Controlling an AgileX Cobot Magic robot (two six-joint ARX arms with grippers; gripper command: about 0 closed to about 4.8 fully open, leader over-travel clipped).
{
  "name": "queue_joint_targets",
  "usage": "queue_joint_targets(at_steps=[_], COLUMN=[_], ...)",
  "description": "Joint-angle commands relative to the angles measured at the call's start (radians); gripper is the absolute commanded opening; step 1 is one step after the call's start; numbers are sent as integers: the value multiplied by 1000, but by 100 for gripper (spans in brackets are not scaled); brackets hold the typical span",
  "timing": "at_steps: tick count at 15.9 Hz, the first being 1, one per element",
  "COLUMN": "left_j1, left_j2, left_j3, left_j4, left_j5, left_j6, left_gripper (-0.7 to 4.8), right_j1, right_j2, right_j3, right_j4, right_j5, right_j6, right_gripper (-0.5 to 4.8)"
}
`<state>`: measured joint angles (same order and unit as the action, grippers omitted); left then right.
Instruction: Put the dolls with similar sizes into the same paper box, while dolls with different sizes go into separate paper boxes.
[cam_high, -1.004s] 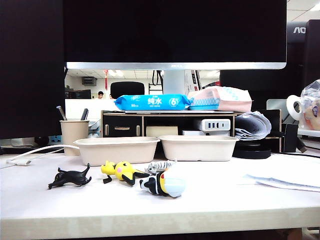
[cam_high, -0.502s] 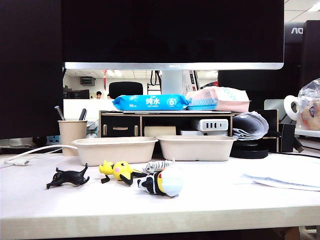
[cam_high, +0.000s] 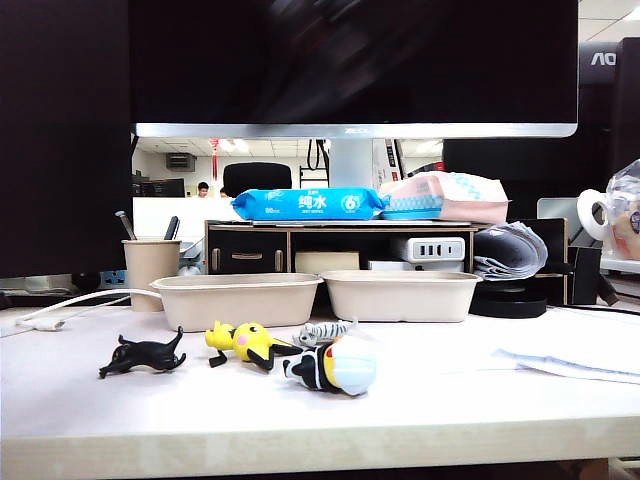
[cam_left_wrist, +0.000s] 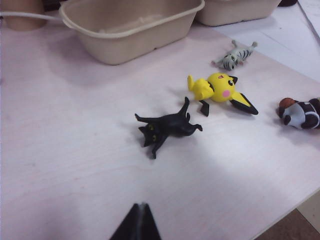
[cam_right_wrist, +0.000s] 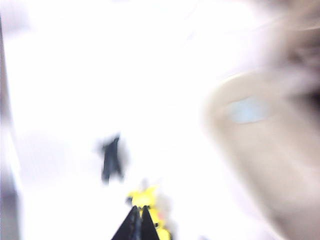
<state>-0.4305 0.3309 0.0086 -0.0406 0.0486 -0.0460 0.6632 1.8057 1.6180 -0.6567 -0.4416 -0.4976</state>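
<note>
Dolls (cam_high: 255, 343) lie before both paper boxes (cam_high: 236, 300)

Open tabletop (cam_high: 480, 395) right of dolls (cam_high: 300, 352); paper boxes (cam_high: 320, 297) behind

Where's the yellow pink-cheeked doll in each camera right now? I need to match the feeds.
Exterior view: yellow doll lies on the table, between the black cat doll and the grey-white striped doll.
Left wrist view: yellow doll, beside the black cat doll.
Right wrist view: blurred yellow shape by the shut right gripper.
Shared landmark: the black cat doll.
</note>
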Motion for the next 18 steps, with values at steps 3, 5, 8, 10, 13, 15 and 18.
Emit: queue_joint_targets(at_steps=[3, 5, 8, 10, 13, 15, 18], left_j1=[2, 2, 2, 2, 2, 2, 2], left_j2=[0, 0, 0, 0, 0, 0, 0], left_j3=[1, 1, 1, 1, 1, 1, 1], left_j4=[12, 13, 12, 13, 12, 12, 12], left_j5=[-2, -2, -2, -3, -3, -3, -3], left_j6=[-3, -3, -3, -3, -3, -3, -3], left_gripper=[-5, -5, -5, -5, -5, -5, -5], right_j1=[191, 221, 231, 230, 230, 229, 229], right_j2=[208, 251, 279, 299, 328, 348, 364], right_j3=[70, 70, 70, 70, 70, 70, 70], right_j4=[-56, 52, 128, 130, 128, 116, 106], right_j5=[179, 183, 193, 202, 208, 210, 249], right_j6=[-264, -264, -261, -262, -261, -258, -258], right_gripper=[255, 368, 346, 325, 325, 322, 259])
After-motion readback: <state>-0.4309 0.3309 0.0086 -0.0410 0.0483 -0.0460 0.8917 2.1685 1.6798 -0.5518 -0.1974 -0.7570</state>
